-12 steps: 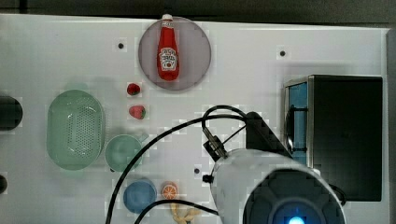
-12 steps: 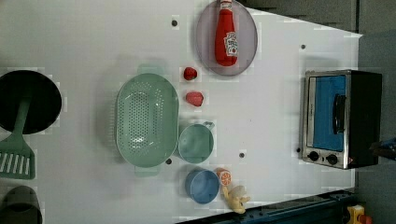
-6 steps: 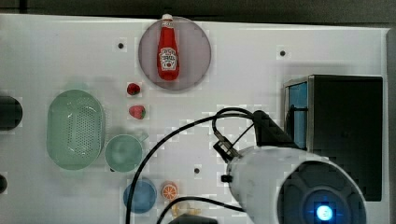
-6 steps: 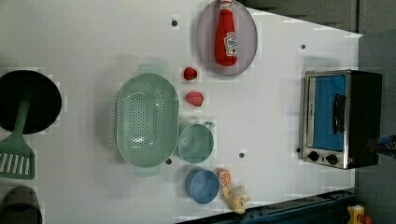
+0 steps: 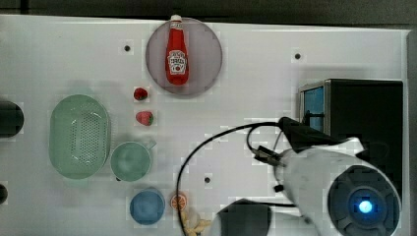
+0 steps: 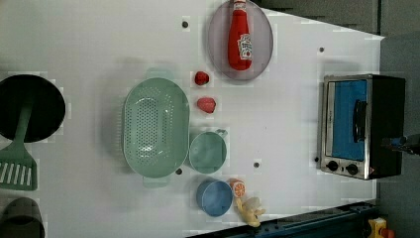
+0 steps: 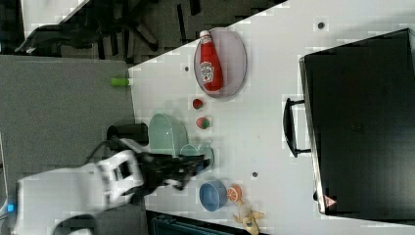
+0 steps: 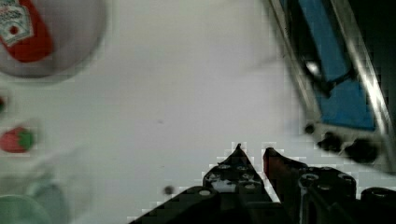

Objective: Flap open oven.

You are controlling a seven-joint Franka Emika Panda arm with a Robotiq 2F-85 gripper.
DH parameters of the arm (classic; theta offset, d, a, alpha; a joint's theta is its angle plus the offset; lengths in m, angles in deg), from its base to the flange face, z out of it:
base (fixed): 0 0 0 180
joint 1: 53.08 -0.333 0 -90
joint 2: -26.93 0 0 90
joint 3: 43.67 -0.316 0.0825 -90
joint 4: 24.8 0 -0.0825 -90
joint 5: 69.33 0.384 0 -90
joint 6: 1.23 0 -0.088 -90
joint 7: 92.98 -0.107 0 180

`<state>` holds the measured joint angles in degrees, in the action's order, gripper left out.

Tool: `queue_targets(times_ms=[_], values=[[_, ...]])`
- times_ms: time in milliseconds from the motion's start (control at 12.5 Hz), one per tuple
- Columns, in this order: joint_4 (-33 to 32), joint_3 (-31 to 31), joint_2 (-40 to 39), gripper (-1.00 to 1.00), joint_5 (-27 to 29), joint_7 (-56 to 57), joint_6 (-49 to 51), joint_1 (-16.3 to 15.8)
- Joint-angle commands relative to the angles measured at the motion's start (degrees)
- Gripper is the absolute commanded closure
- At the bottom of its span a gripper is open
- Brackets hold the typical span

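A white tabletop (image 6: 277,129) carried everything in the scene. The toaster oven (image 6: 364,126) stood at the left view's right edge, its blue-tinted glass door (image 6: 349,119) shut, the dark bar handle (image 6: 360,120) across it and two black knobs (image 6: 341,167) below. In the top view the white robot arm (image 5: 339,191) reached over the tabletop just beside the oven's front. Its hand (image 8: 252,151), seen from the wrist camera, hovered above bare tabletop near the oven's knob end, fingertips a narrow gap apart and clamped on nothing.

A green perforated colander (image 6: 156,128) lay toward the left view's left, with a black pan (image 6: 29,108) and a green spatula (image 6: 17,158) beyond it. A round grey plate (image 6: 265,47) held a ketchup bottle (image 6: 239,35) lying flat. Beside the colander stood a green cup (image 6: 208,152) and a blue bowl (image 6: 214,197). Smallest were two strawberries (image 6: 206,104), an orange slice (image 6: 238,188) and a banana (image 6: 250,210).
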<state>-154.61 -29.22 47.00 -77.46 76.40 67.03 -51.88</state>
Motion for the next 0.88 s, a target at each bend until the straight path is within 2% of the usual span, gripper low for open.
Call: queue_targets(times_ms=[80,480,880], values=[[-0.16,3.65,-2.82,0.65,-1.67,13.75,-6.85,2.33],[-0.22,8.25,-11.03,0.65,-1.67,19.45,-15.98,2.88],[-0.39,9.76,-19.29,0.65,-1.59,27.40,-25.89,3.27]])
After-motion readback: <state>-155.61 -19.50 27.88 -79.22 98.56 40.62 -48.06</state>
